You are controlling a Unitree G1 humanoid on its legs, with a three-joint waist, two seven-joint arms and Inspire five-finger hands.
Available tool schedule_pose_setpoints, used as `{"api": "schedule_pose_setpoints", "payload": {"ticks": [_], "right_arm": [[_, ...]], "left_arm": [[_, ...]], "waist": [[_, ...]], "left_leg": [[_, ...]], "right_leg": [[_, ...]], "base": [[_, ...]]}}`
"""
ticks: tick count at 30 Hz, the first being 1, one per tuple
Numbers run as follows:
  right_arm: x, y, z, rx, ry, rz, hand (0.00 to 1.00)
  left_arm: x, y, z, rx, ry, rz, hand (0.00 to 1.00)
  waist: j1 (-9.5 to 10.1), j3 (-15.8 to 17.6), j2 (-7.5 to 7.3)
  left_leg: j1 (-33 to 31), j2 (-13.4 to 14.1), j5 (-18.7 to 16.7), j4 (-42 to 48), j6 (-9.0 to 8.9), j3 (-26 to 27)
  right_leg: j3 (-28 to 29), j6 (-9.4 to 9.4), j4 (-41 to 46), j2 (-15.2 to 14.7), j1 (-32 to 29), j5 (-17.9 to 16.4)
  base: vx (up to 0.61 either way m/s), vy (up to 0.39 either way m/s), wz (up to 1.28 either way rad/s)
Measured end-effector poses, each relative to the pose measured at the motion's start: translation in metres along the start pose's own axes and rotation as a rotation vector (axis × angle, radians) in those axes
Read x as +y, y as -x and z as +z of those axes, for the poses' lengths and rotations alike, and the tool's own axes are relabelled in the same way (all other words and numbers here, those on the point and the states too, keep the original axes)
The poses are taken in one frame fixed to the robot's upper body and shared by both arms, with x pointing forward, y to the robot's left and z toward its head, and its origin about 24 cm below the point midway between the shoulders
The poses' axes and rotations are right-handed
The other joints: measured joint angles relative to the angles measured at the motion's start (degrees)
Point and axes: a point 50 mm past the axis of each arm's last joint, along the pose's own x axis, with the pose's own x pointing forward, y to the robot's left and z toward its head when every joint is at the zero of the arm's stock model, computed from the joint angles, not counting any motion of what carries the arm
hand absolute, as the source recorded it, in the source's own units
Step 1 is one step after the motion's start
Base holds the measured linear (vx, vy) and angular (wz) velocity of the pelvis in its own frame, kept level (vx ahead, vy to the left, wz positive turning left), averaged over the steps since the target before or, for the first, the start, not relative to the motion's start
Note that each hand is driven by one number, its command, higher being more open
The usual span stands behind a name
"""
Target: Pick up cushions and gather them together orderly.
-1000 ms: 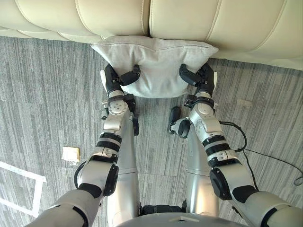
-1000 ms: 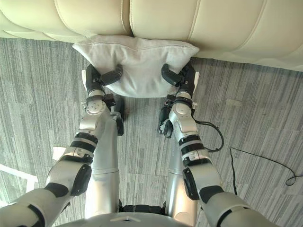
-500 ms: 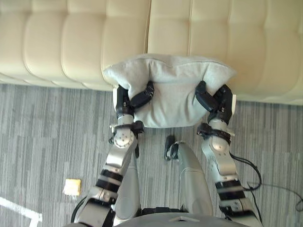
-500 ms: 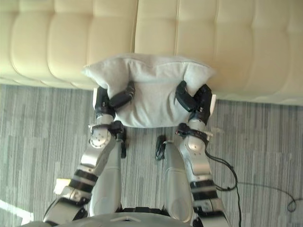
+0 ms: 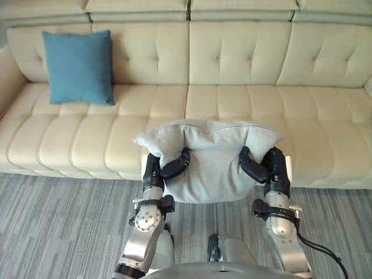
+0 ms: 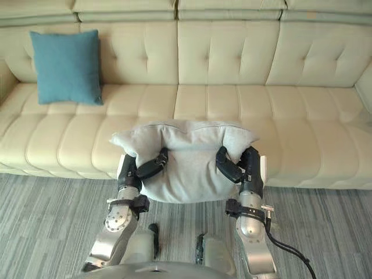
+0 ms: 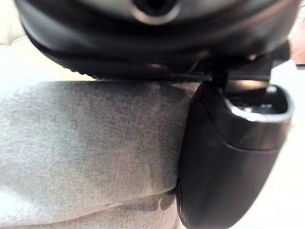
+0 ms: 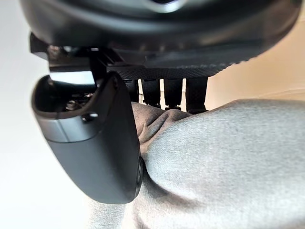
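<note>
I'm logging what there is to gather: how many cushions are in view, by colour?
grey cushion: 1, gripped by the left robot hand and the right robot hand
blue cushion: 1, leaning against the backrest of the sofa
Total: 2

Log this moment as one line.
left hand: shut on grey cushion | right hand: same | blue cushion: upright on sofa, robot's left end
</note>
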Motion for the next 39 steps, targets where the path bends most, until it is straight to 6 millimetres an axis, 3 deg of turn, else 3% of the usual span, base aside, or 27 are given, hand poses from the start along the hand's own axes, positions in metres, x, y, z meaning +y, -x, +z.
{"api": "schedule_pose_setpoints", "payload": {"ticks": [2, 3, 6, 7, 9, 10, 12, 14, 16, 17, 18, 19, 21, 22, 23, 24, 25, 27, 33, 36, 39], "right_arm": [[-0.001, 0.004, -0.003, 0.018, 0.005, 0.0, 0.0], [0.0, 0.004, -0.004, 0.025, 0.008, 0.003, 0.0], [0.0, 0.003, -0.004, 0.029, 0.01, -0.007, 0.0], [0.0, 0.002, -0.004, 0.029, 0.01, -0.007, 0.0], [0.004, 0.0, -0.009, 0.053, 0.013, -0.001, 0.0], [0.008, -0.002, -0.011, 0.072, 0.003, 0.002, 0.0], [0.008, -0.001, -0.012, 0.078, 0.006, 0.002, 0.0], [0.01, -0.001, -0.017, 0.099, 0.006, 0.005, 0.0], [0.013, -0.002, -0.031, 0.156, 0.023, 0.018, 0.0], [0.016, -0.001, -0.042, 0.204, 0.033, 0.032, 0.0], [0.016, -0.001, -0.043, 0.205, 0.033, 0.033, 0.0], [0.017, 0.002, -0.052, 0.244, 0.045, 0.052, 0.0], [0.02, 0.003, -0.055, 0.259, 0.052, 0.073, 0.0], [0.021, 0.003, -0.056, 0.262, 0.054, 0.082, 0.0], [0.022, 0.003, -0.057, 0.265, 0.055, 0.088, 0.0], [0.023, 0.003, -0.057, 0.265, 0.056, 0.09, 0.0], [0.02, -0.002, -0.06, 0.269, 0.086, 0.097, 0.0], [0.014, -0.006, -0.063, 0.273, 0.121, 0.099, 0.0], [0.004, -0.005, -0.054, 0.245, 0.106, 0.057, 0.0], [0.002, -0.002, -0.042, 0.202, 0.083, 0.041, 0.0], [0.003, -0.003, -0.035, 0.174, 0.068, 0.04, 0.0]], "left_arm": [[0.001, 0.005, -0.005, 0.022, 0.003, -0.002, 0.0], [0.001, 0.008, -0.009, 0.04, 0.009, 0.002, 0.0], [0.0, 0.01, -0.013, 0.06, 0.004, -0.005, 0.0], [0.0, 0.011, -0.014, 0.064, 0.001, -0.006, 0.0], [0.003, 0.012, -0.021, 0.093, -0.019, -0.006, 0.0], [0.005, 0.012, -0.023, 0.104, -0.034, -0.006, 0.0], [0.005, 0.013, -0.025, 0.115, -0.037, -0.005, 0.0], [0.007, 0.013, -0.03, 0.135, -0.045, -0.003, 0.0], [0.013, 0.014, -0.036, 0.16, -0.076, -0.002, 0.0], [0.018, 0.016, -0.041, 0.185, -0.101, -0.002, 0.0], [0.018, 0.016, -0.041, 0.186, -0.102, -0.002, 0.0], [0.021, 0.017, -0.045, 0.202, -0.118, 0.001, 0.0], [0.025, 0.017, -0.045, 0.203, -0.137, 0.001, 0.0], [0.028, 0.017, -0.046, 0.209, -0.15, 0.0, 0.0], [0.031, 0.017, -0.047, 0.215, -0.164, -0.006, 0.0], [0.032, 0.016, -0.048, 0.219, -0.17, -0.014, 0.0], [0.029, 0.016, -0.053, 0.247, -0.162, -0.017, 0.0], [0.024, 0.018, -0.056, 0.263, -0.153, -0.042, 0.0], [0.014, 0.016, -0.055, 0.256, -0.117, -0.069, 0.0], [0.01, 0.014, -0.053, 0.244, -0.102, -0.07, 0.0], [0.011, 0.012, -0.047, 0.22, -0.086, -0.061, 0.0]], "waist": [[0.05, -1.32, 0.15], [0.28, -2.73, 0.51], [1.2, -4.51, -0.08], [1.25, -4.68, -0.08], [2.56, -6.25, -0.89], [2.48, -7.03, -1.89], [2.61, -7.18, -2.12], [2.58, -7.35, -2.39], [2.22, -7.31, -3.23], [1.21, -7.33, -3.28], [1.18, -7.33, -3.27], [0.4, -7.45, -3.1], [-0.33, -7.4, -2.93], [-0.64, -7.49, -3.08], [-0.89, -7.72, -4.05], [-1.38, -7.46, -4.55], [-1.57, -7.53, -2.78], [-1.05, -7.53, -1.0], [-1.08, -7.4, -0.87], [-0.33, -5.47, 0.49], [0.9, -5.11, 1.48]], "left_leg": [[-1.76, 0.7, -0.21, 3.94, 0.37, 0.1], [-4.69, 1.53, -0.72, 7.39, 0.81, 0.04], [-5.88, -1.59, -3.58, -0.7, 1.31, -0.84], [-5.95, -2.31, -3.45, -2.84, 1.33, -1.06], [-4.6, -3.63, 1.61, -6.36, 1.68, -1.3], [-4.46, -4.26, 0.52, -4.5, 3.06, 0.12], [-4.05, -4.62, -0.37, -3.21, 3.77, 1.17], [-0.33, -5.94, -1.92, -4.45, 4.83, 3.17], [6.02, -7.23, -4.2, -7.19, 5.66, 4.83], [9.26, -7.25, -4.62, -8.6, 6.26, 4.93], [9.31, -7.25, -4.63, -8.63, 6.27, 4.93], [11.86, -6.55, -4.67, -10.5, 6.3, 4.62], [12.43, -5.06, -4.66, -11.42, 5.74, 4.11], [12.46, -4.59, -4.71, -11.36, 5.07, 3.88], [12.39, -5.25, -4.86, -11.08, 4.59, 3.44], [12.43, -6.13, -5.21, -10.66, 3.89, 2.48], [12.6, -4.72, -5.81, -10.67, 3.08, 0.41], [12.98, -2.51, -5.88, -12.38, 2.99, -1.67], [11.63, -1.35, -5.17, -12.8, 1.62, -3.9], [7.66, -1.3, -5.99, -0.73, 0.04, -4.99], [4.05, -0.3, -6.01, 7.62, 0.02, -4.97]], "right_leg": [[-0.45, -0.58, -0.28, 0.41, 0.84, -0.44], [-0.41, -1.75, -1.66, 1.28, 1.65, 0.06], [-0.28, -1.87, -5.2, 0.95, 2.86, 0.66], [-0.21, -1.64, -5.81, 0.88, 3.21, 0.77], [1.39, -0.22, -7.84, 0.6, 3.95, 0.99], [1.73, 1.91, -9.44, -0.49, 5.06, 1.53], [2.11, 2.68, -10.0, -1.19, 6.19, 1.9], [3.4, 3.57, -4.76, -3.12, 5.82, 2.04], [3.44, 6.94, 11.78, -6.11, 0.98, 4.15], [2.75, 5.19, 19.08, -7.64, -1.2, 5.43], [2.73, 5.08, 19.17, -7.66, -1.23, 5.37], [1.59, 2.66, 21.92, -8.27, -3.57, 3.62], [1.14, 2.31, 16.68, -7.61, -6.39, 3.34], [1.43, 2.78, 8.85, -6.7, -6.55, 3.91], [2.46, 3.65, -0.92, -6.5, -5.24, 8.23], [3.53, 4.82, -5.22, -6.24, -4.37, 10.36], [2.78, 4.09, -6.96, -4.48, -2.86, 11.15], [2.4, 2.95, -10.88, -1.78, -1.24, 12.81], [-0.15, 2.05, -11.19, -0.72, -1.48, 12.37], [-1.66, 1.95, -10.59, -1.06, 0.96, 11.45], [-1.6, 0.88, -11.21, -0.41, 2.46, 10.51]], "base": [[0.04, 0.003, 0.14], [0.1, 0.024, 0.08], [0.15, 0.068, 0.05], [0.19, 0.126, -0.03], [0.31, 0.165, -0.35], [0.36, 0.15, -0.31], [0.32, 0.157, -0.22], [0.33, 0.178, -0.38], [0.3, 0.135, -0.36], [0.29, 0.092, -0.18], [0.2, 0.002, -0.01], [0.14, -0.018, 0.05], [0.14, -0.092, 0.06], [0.16, -0.211, 0.07], [0.14, -0.223, 0.12], [0.13, -0.227, 0.13], [0.08, -0.169, 0.05], [0.06, -0.165, -0.22], [0.03, -0.079, 0.15], [-0.02, 0.003, 0.27], [-0.06, 0.015, 0.03]]}}
